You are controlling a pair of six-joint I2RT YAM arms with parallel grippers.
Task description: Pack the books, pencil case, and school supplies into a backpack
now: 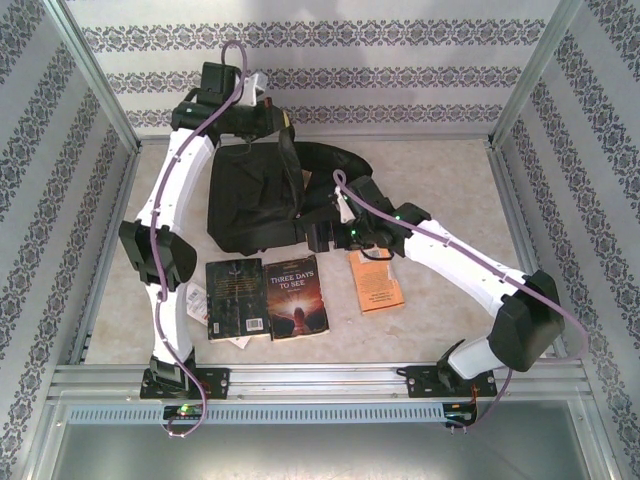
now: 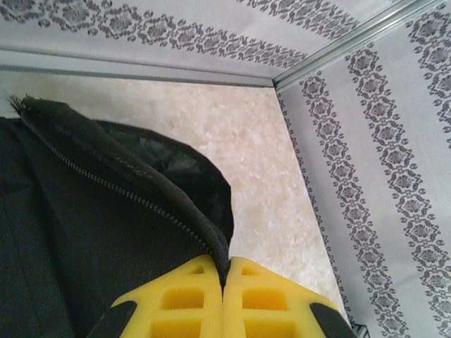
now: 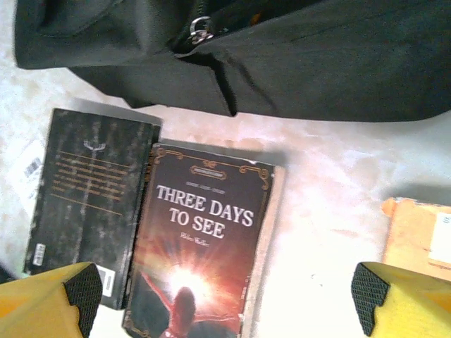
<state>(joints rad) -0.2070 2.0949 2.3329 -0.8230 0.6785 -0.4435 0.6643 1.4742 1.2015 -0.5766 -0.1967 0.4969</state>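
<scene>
The black backpack lies at the back middle of the table. My left gripper is at its far end, yellow fingers shut on the zippered edge of the backpack and holding that edge up. Three books lie in front of it: a black one, "Three Days to See" and an orange one. My right gripper hangs open above them with nothing between its fingers. In the right wrist view its gap spans "Three Days to See", with the black book left and the orange book right.
A white item with a barcode peeks out from under the black book's left side. Patterned walls with metal rails enclose the table on three sides. Bare tabletop lies to the right of the backpack.
</scene>
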